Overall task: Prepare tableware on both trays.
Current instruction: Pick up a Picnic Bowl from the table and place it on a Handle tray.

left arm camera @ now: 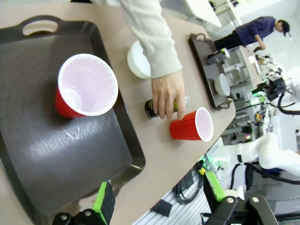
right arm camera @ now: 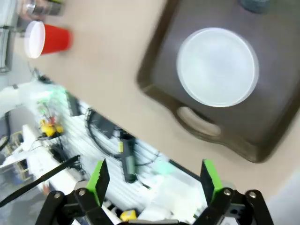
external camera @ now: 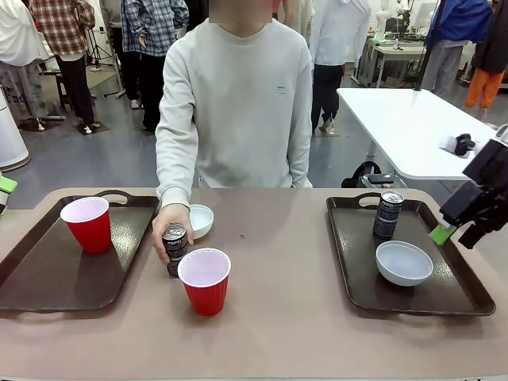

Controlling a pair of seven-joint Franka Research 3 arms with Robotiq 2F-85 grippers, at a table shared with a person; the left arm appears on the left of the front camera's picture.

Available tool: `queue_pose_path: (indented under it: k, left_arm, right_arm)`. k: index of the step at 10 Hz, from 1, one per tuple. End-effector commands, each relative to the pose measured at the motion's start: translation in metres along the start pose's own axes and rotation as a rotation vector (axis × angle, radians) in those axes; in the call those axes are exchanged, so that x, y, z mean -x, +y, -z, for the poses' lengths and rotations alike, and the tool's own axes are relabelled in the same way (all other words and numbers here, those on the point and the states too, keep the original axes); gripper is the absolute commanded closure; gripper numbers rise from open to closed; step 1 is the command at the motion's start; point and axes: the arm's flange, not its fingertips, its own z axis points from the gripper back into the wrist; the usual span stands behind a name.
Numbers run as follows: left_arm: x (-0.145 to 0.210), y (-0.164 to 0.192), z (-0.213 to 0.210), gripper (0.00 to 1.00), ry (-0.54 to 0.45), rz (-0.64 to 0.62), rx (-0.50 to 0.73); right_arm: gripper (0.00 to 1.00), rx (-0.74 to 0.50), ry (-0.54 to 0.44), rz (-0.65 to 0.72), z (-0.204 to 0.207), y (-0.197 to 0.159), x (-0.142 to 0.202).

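The person's hand [external camera: 169, 225] grips a slim dark drink can with a silver top [external camera: 175, 248] from above, upright on the tan table [external camera: 294, 317]. A red plastic cup [external camera: 205, 282] stands just in front of the hand, and a small round white bowl [external camera: 201, 220] sits just behind it.

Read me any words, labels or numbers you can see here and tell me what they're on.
No text is legible.
Right can: pale print on its side, too small to read.
Left can: print too small to read.
Sweater's chest patch: too small to read.
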Motion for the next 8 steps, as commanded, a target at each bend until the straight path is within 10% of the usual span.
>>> queue_pose_path:
  k: [1, 8]
  left_arm:
    - [-0.019, -0.025, -0.003, 0.00, -0.018, 0.004, -0.062]
    - [-0.059, -0.123, 0.055, 0.00, 0.105, 0.209, -0.647]
  right_arm:
    - [0.00, -0.190, -0.043, 0.036, -0.006, -0.012, 0.019]
    - [0.00, -0.491, -0.135, 0.196, -0.032, -0.062, 0.063]
